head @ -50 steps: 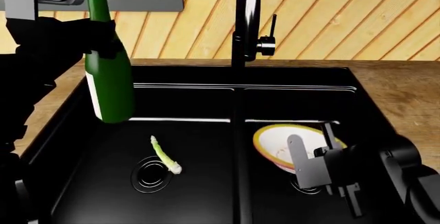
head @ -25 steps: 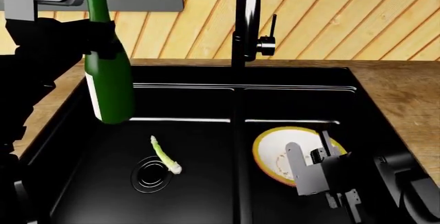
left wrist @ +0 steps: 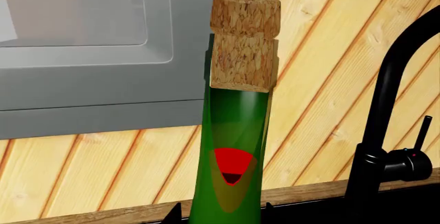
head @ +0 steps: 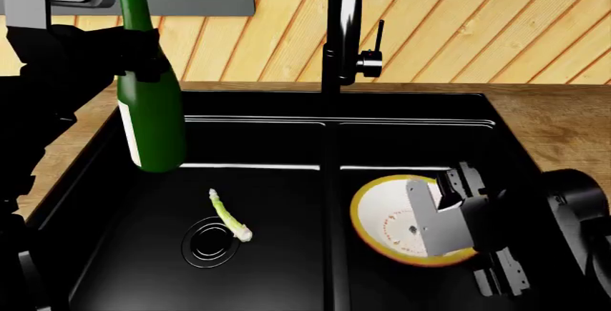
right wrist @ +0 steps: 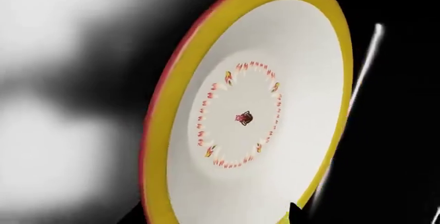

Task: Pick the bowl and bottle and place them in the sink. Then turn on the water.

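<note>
Bottle: the green bottle (head: 150, 104) hangs upright above the left basin of the sink, near its left wall, and its base does not touch the floor of the basin. The neck goes up past the top edge of the head view. In the left wrist view the bottle (left wrist: 235, 131) fills the middle and has a cork (left wrist: 244, 41) in its mouth.
Left gripper: the left gripper (head: 129, 43) is at the shoulder and lower neck of the bottle and carries it. The black arm hides the fingers, but the bottle is in the air, so the gripper is closed around it.
Bowl: the bowl (head: 387, 218) lies in the right basin, over the drain area, with its open side up. In the right wrist view the bowl (right wrist: 261, 126) shows a white inside, a yellow rim and a ring of small red marks.
Right gripper: the right gripper (head: 448, 207) is over the right part of the bowl, and its grey body (head: 434, 221) covers a part of the bowl's rim. I cannot tell if the jaws are open or closed, or if they hold the bowl.
Sink: the black sink (head: 411, 132) has two basins with a divider in the middle.
Left basin: a small green stalk (head: 229, 215) lies beside the round drain (head: 208, 243).
Faucet: the black faucet (head: 342, 32) stands behind the divider, with its small lever (head: 379, 38) pointing up.
</note>
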Tool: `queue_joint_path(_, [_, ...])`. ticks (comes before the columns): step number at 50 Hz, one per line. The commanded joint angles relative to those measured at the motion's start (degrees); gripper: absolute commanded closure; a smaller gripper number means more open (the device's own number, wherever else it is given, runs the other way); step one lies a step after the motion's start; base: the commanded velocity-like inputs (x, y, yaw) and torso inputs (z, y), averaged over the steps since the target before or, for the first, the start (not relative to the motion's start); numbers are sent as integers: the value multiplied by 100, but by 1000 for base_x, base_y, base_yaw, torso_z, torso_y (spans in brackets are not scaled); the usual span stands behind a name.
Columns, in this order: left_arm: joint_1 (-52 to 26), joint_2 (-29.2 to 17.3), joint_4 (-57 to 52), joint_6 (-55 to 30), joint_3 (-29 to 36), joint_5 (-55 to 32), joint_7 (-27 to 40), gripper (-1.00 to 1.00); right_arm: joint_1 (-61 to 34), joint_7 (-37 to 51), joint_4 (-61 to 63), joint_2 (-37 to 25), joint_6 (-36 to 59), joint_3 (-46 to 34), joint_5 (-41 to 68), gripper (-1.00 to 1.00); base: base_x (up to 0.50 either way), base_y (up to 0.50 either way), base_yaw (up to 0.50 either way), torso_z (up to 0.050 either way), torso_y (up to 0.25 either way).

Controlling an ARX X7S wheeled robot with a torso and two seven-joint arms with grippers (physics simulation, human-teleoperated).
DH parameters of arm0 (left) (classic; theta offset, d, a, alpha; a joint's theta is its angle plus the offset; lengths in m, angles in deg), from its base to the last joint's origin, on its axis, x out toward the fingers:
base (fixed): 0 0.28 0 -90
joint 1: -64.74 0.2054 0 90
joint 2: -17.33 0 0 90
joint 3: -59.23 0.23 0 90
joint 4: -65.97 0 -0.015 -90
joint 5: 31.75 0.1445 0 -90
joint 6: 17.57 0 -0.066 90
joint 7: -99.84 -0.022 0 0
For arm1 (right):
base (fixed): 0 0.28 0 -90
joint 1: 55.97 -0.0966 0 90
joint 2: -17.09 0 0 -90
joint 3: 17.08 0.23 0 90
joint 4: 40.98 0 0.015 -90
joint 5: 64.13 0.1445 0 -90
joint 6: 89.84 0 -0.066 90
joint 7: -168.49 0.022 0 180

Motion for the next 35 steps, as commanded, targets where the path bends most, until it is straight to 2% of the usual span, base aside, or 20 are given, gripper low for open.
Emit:
queue_joint_path(1, [-32, -44, -30, 293, 98, -99, -71, 100, -645, -308, 518, -190, 301, 221, 255, -100, 0, 0, 0, 0, 0])
queue_joint_path(14, [-9, -43, 100, 438, 148, -57, -54, 100, -1221, -296, 779, -403, 677, 55, 634, -100, 0, 0, 0, 0, 1])
queue_joint_path(20, [54, -37, 131, 495, 165, -36, -29, 100, -1513, -152, 711, -286, 838, 90, 747, -100, 0, 0, 0, 2, 2])
queue_joint_path(27, [100, -24, 210, 618, 231, 20, -4, 100, -1698, 168, 571, 142, 1408, 422, 917, -100, 0, 0, 0, 0, 1])
queue_joint_path(35, [155, -26, 369, 847, 356, 132, 15, 100, -1802, 603, 442, 950, 2451, 1028, 1152, -100, 0, 0, 0, 0, 0])
